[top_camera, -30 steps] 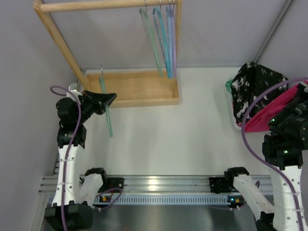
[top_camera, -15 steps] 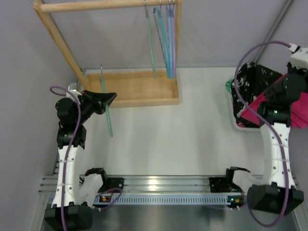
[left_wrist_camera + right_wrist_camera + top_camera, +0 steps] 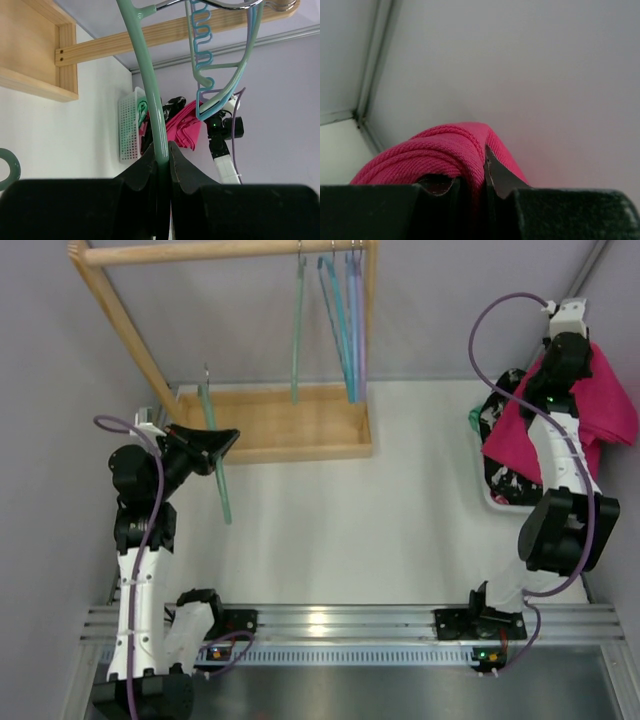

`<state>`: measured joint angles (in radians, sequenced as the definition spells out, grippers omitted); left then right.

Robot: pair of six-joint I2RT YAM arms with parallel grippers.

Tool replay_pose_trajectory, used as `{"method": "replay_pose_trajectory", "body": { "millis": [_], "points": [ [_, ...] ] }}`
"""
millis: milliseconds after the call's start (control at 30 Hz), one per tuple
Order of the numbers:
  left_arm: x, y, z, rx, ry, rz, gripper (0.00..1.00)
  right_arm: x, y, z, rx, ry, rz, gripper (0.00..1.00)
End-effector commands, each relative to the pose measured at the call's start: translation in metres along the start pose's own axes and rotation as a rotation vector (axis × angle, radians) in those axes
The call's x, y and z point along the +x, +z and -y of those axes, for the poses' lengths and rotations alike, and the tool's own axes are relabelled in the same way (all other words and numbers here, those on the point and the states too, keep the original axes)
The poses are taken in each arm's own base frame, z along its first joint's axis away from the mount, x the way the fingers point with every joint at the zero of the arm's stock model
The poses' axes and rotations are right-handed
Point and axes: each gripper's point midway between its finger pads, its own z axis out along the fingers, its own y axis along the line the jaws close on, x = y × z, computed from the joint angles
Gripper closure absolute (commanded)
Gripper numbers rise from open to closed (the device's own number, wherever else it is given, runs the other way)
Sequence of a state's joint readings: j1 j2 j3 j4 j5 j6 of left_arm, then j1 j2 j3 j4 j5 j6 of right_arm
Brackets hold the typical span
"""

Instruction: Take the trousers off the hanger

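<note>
- The desk (image 3: 400, 500) is a plain white surface closed in by grey walls (image 3: 480, 300). A slotted metal track (image 3: 330, 620) is laid along its edge, well in front of the wooden rack (image 3: 270, 425).
- The wooden rack is made up of a tray-like base, a slanted post and a top bar, and is stood against the back wall.
- Several thin spare hangers (image 3: 345, 330) are hung from the right end of the rack's top bar.
- A white mesh basket (image 3: 493, 498) is set well to the right of the rack, with speckled clothes (image 3: 500, 465) piled in it.
- The hanger (image 3: 150, 85) is pinched by its thin green arm in the closed jaws of the left pincer (image 3: 161, 152). It is held just in front of the rack's left corner.
- The trousers (image 3: 610, 405) are clamped in the closed jaws of the right pincer (image 3: 484, 167). They are held high, far to the right of the rack and above the basket, well apart from the hanger.
- Compared with a second ago, the right arm has been swung down and back from a high pose at the edge of the view. The trousers have been carried down with it.
- The green spare hanger on the rack, slanted before, is now seen nearly upright.
- The left pincer has been kept almost where it was.
</note>
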<state>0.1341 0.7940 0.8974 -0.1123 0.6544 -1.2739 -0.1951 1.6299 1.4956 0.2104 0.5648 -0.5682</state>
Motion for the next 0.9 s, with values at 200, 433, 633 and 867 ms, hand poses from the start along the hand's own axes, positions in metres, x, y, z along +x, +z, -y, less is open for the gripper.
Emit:
{"method": "replay_pose_trajectory", "body": {
  "millis": [200,433,633,867],
  "points": [
    [-0.008,-0.013,0.068,0.18,0.268,0.04,1.0,0.039,-0.019,-0.089,-0.393,0.177,-0.107,0.87],
    [-0.011,-0.016,0.094,0.228,0.38,0.048,1.0,0.033,-0.038,-0.073,-0.415,0.202,-0.159,0.56],
    [-0.014,-0.012,0.105,0.246,0.414,0.028,1.0,0.007,-0.063,-0.04,-0.43,0.204,-0.131,0.15],
    [-0.032,0.006,0.118,0.26,0.433,0.036,1.0,-0.01,-0.098,-0.02,-0.492,0.231,-0.111,0.01]
  ]
}}
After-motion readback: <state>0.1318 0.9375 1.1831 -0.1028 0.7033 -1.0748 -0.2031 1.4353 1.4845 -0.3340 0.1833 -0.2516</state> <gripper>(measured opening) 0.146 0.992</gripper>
